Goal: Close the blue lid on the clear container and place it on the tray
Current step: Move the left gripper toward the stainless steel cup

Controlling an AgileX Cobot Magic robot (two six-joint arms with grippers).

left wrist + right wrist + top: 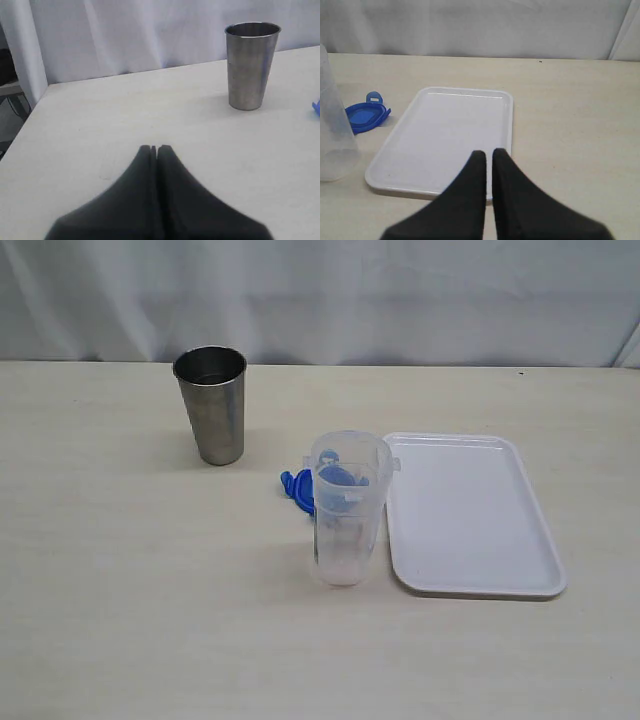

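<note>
Standing upright, the clear container (349,512) is transparent, tapered, open-topped.

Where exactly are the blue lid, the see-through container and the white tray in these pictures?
blue lid (364,116), right wrist view, on its round middle.
clear container (342,548), exterior view, on its lower side wall.
white tray (470,515), exterior view, on its bare flat floor.
</note>
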